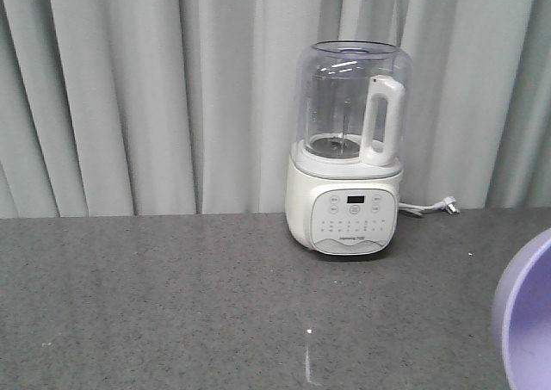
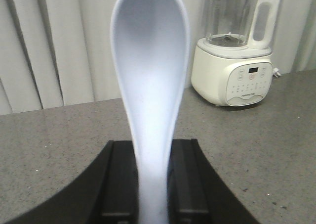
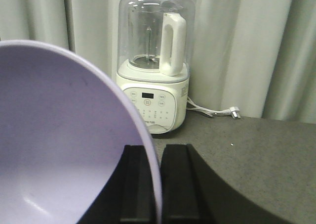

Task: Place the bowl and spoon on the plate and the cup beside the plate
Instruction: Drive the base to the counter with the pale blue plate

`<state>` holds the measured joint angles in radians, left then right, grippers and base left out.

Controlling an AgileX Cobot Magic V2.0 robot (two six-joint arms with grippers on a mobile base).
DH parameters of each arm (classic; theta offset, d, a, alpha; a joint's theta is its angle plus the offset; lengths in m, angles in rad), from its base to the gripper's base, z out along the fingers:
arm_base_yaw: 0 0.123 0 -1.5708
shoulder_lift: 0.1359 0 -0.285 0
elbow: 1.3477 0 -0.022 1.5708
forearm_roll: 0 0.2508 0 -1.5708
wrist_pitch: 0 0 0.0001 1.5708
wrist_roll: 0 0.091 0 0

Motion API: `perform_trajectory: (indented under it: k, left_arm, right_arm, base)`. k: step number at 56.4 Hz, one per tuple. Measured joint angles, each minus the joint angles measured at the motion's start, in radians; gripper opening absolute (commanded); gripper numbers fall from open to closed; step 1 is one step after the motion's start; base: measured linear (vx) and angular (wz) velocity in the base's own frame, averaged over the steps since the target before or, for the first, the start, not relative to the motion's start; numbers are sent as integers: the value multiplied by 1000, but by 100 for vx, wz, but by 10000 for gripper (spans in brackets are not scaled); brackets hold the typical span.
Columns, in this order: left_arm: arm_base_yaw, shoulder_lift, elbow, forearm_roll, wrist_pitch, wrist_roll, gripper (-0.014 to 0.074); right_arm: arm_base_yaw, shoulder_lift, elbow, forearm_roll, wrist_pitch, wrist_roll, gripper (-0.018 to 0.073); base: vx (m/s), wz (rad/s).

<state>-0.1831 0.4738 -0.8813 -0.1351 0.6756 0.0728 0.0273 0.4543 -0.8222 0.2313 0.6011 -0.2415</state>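
Above the grey counter [image 2: 59, 135], left jaws clamp the spoon [image 2: 150, 85] between them; right jaws seemingly pinch the bowl [image 3: 59, 135].

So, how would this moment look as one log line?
left gripper: shut on spoon | right gripper: shut on bowl | blender: standing on counter

Smooth, faintly glossy plastic spoon [image 2: 150, 85] and bowl [image 3: 59, 145]; matt, speckled stone-look counter [image 1: 155, 304]; glossy white plastic blender [image 1: 347, 153] (its jug clear plastic); soft pleated cloth curtain [image 1: 129, 89].
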Motion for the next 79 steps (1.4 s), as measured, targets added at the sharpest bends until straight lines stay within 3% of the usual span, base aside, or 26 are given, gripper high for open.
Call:
perform_trajectory:
  k: [79]
  left_arm:
    - [0,0,0,0,1,0,-3]
  right_arm:
    - [0,0,0,0,0,-2,-9]
  base:
    - [-14,-59]
